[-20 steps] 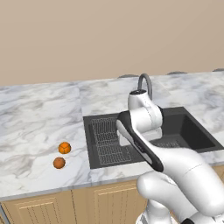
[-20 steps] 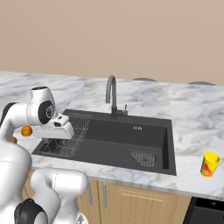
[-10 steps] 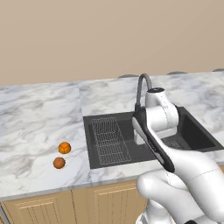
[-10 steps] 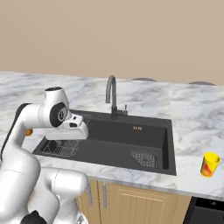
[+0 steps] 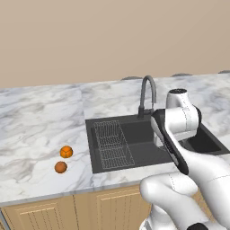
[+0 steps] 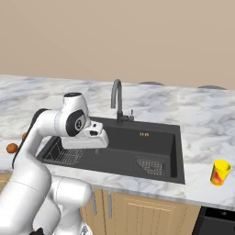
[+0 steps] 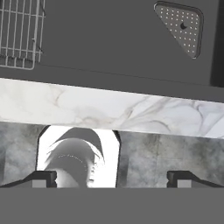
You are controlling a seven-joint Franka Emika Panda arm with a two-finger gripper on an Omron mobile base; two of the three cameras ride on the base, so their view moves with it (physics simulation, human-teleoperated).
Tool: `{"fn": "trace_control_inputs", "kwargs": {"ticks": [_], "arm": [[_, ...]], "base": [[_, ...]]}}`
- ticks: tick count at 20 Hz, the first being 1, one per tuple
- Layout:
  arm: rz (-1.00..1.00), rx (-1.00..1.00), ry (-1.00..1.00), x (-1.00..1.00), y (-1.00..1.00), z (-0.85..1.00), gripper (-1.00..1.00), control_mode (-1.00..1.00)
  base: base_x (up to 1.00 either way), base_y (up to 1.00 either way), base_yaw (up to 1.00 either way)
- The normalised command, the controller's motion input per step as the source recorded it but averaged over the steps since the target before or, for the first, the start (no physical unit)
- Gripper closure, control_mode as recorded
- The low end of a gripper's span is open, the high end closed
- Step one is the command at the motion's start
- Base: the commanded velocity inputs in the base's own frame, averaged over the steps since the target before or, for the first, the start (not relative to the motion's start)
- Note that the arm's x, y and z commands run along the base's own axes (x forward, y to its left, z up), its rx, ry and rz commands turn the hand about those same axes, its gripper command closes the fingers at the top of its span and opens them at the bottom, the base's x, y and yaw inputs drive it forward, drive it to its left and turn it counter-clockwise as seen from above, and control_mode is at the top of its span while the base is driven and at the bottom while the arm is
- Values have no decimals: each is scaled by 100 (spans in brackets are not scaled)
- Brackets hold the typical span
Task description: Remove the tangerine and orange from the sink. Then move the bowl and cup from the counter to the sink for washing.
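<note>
Both fruits, the tangerine (image 5: 66, 152) and the orange (image 5: 60, 167), lie on the counter (image 5: 40, 130) left of the sink (image 6: 156, 147). The gripper (image 7: 111, 177) hangs above the sink's front edge, jaws wide apart and empty. I judge the cup (image 6: 220, 172) is next: swing right, lower around it upright, then close gently

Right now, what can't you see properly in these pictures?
- The right part of the sink, left base view: the arm hides it.
- The fruit on the counter, right base view: partly behind the arm; which is the tangerine is too small to tell.
- The red mark on the cup: too small to read.
</note>
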Motion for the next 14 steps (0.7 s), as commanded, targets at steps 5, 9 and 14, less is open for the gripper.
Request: {"fn": "trace_control_inputs", "kwargs": {"ticks": [5,9,14], "arm": [[0,0,0,2,-53,3,-100,-100],[0,0,0,9,-51,3,-100,-100],[0,0,2,12,-53,3,-100,-100]], "base": [[0,0,0],[0,0,0],[0,0,0]]}}
